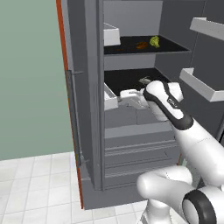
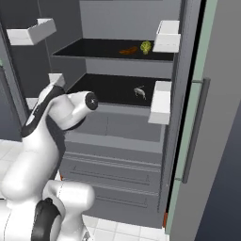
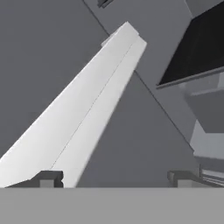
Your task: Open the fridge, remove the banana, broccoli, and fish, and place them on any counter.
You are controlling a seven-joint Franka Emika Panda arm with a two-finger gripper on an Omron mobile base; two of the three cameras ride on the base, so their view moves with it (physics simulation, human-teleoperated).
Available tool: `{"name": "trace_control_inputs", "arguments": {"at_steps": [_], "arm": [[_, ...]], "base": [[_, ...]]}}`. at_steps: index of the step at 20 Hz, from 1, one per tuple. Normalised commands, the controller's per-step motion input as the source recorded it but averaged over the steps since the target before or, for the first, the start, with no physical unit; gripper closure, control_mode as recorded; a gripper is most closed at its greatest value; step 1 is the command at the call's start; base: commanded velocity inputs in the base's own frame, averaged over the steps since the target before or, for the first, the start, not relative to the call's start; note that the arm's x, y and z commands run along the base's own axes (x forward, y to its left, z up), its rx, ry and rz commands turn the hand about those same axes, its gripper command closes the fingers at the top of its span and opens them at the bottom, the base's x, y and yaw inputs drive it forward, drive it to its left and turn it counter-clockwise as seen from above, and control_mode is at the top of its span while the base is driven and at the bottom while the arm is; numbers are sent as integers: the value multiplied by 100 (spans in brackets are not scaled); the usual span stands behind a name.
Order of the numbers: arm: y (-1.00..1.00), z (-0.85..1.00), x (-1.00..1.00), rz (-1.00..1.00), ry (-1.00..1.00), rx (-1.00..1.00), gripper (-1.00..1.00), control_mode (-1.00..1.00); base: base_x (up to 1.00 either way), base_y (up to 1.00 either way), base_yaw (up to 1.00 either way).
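The fridge (image 1: pixel 87 87) stands with both doors open. On its upper dark shelf lie the brown banana (image 1: pixel 141 45) (image 2: pixel 128 51) and, right beside it, the yellow-green broccoli (image 1: pixel 154 41) (image 2: pixel 146 46). The small silver fish (image 1: pixel 143 81) (image 2: pixel 139 92) lies on the lower shelf. My gripper (image 1: pixel 124 94) (image 3: pixel 113 179) is at lower-shelf height, to the left of the fish, and points at a white door bin (image 1: pixel 109 97) (image 3: pixel 87 113). Its fingertips (image 3: pixel 49 178) stand wide apart, open, with nothing between them. The counter is out of view.
White bins hang on both open doors (image 1: pixel 203 85) (image 2: pixel 30 30) (image 2: pixel 161 101). Grey drawers (image 2: pixel 113 160) sit below the shelves. The left door has a long bar handle (image 1: pixel 72 118). White tile floor (image 1: pixel 35 183) lies in front, with a green wall to the left.
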Motion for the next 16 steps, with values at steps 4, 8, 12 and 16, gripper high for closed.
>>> {"name": "trace_control_inputs", "arguments": {"at_steps": [4, 8, 12, 16], "arm": [[100, 2, -7, 12, -1, -16, -100, -100], [18, 27, -4, 3, -3, -8, -100, -100], [-96, 20, -31, -5, -7, -6, -100, -100], [-100, 8, -51, -1, -3, -3, -100, -100]], "base": [[0, 0, 0], [0, 0, 0], [0, 0, 0], [0, 0, 0]]}}
